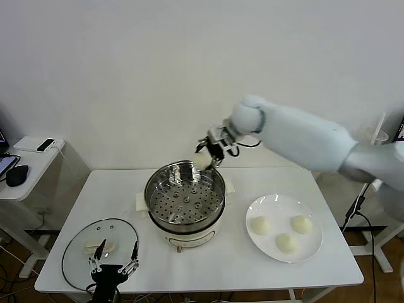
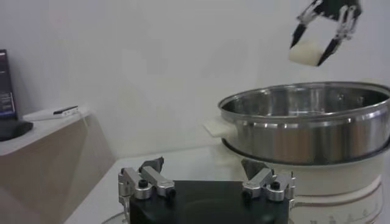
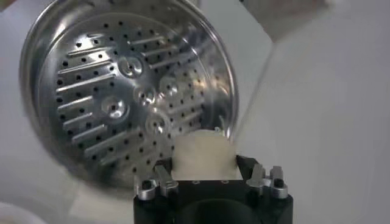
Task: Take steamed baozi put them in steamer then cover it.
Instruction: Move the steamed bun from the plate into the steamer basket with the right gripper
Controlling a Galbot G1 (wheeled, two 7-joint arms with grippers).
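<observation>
We are reaching our right arm across, right gripper (image 1: 211, 153) clasping a steamed baozi (image 1: 202, 161) above the steamer's (image 1: 184, 201) far rim; left gripper (image 1: 114, 264) is idling spread wide over the cover (image 1: 76, 247).

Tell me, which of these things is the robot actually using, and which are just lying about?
In use: steamer; baozi held above it by the right gripper; three baozi on the white plate; glass cover beside the open left gripper.

Lying about: side table with phone and mouse.
</observation>
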